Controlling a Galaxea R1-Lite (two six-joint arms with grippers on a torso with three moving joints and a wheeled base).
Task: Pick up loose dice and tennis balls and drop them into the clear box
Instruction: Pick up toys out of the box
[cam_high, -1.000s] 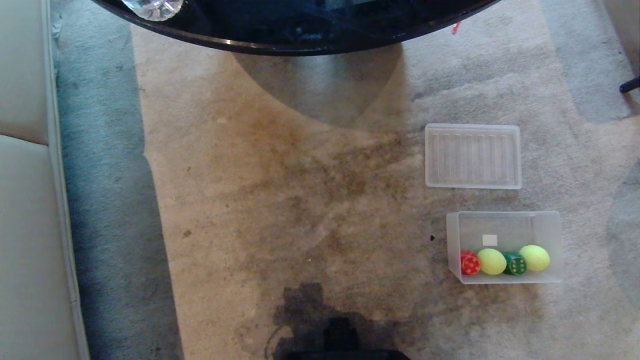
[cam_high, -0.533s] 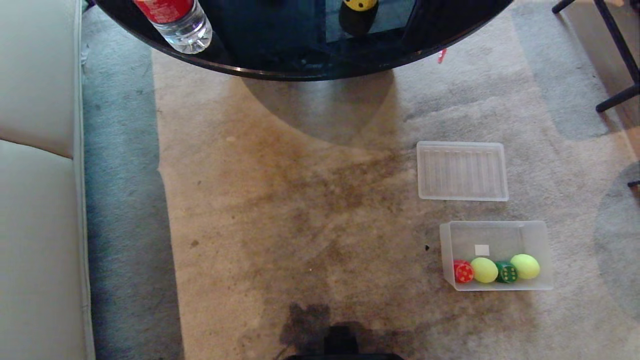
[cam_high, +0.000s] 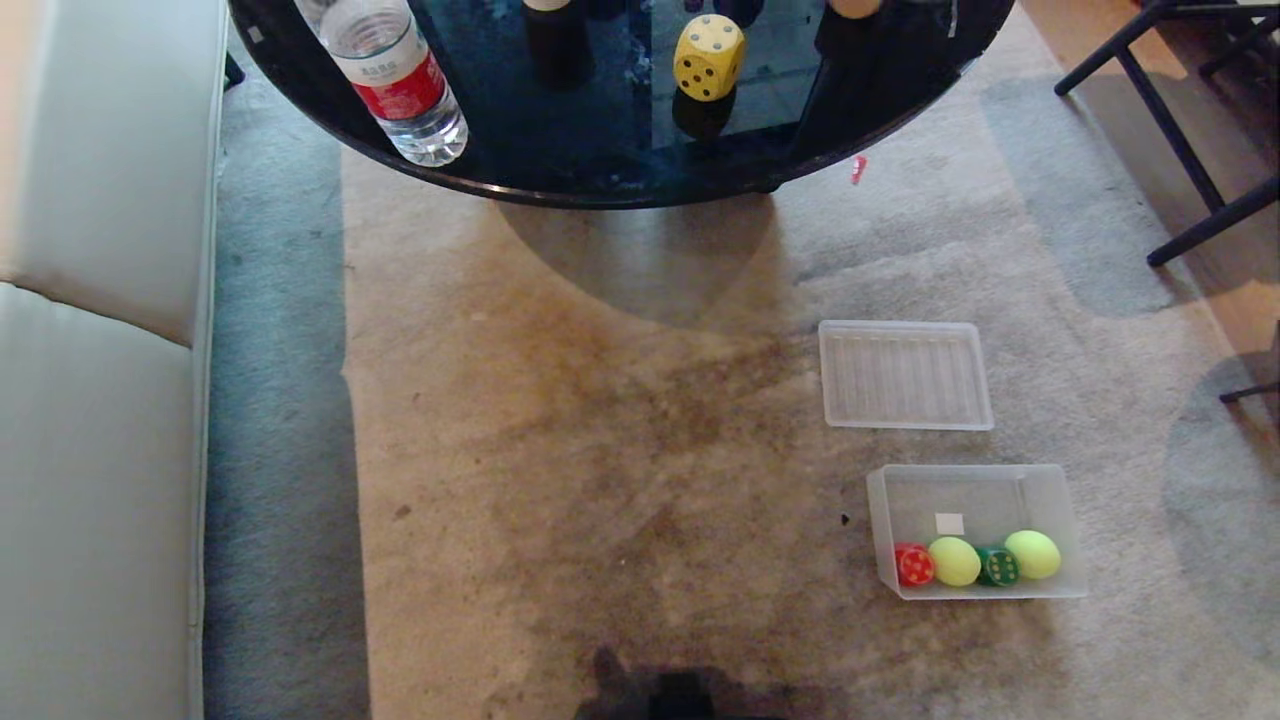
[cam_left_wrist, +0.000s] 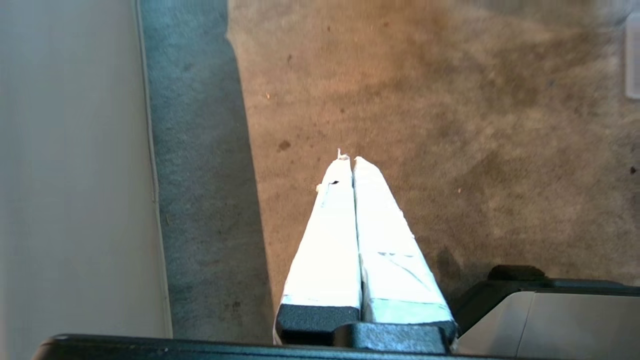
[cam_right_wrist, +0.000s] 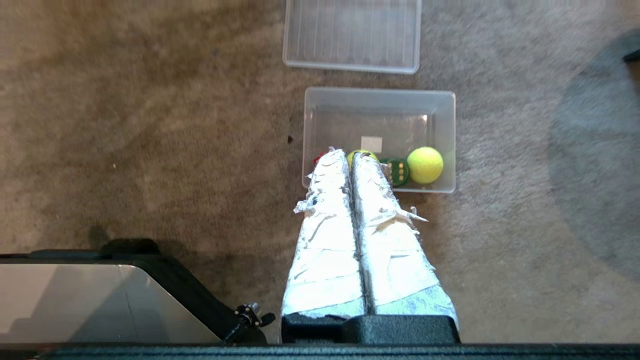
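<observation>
Frosted translucent plastic forms the clear box (cam_high: 978, 490), a straight-walled rectangular tub sitting on the stained beige carpet (cam_high: 600, 450). Lying in a row along its near wall are a red die with pale dots (cam_high: 913, 565), a fuzzy yellow-green tennis ball (cam_high: 954, 561), a green die with yellow dots (cam_high: 998, 566) and a second yellow-green tennis ball (cam_high: 1033, 554).

Hanging above the carpet, the right gripper (cam_right_wrist: 350, 154) is keeping its white-taped jaws pressed together and holding nothing; the box is lying just beyond its tips, with the red die and the first ball partly hidden behind them. A flat ribbed translucent lid (cam_high: 906, 375) is resting farther out past the box, apart from it.

Also empty, the left gripper (cam_left_wrist: 348, 158) is hanging with its jaws together over bare carpet, beside the pale grey sofa (cam_high: 100, 400).

Well beyond both sets of jaws, a yellow die with dark dots (cam_high: 708, 57) is sitting on the round black glass table (cam_high: 600, 160), near a clear water bottle with a red label (cam_high: 398, 80).
</observation>
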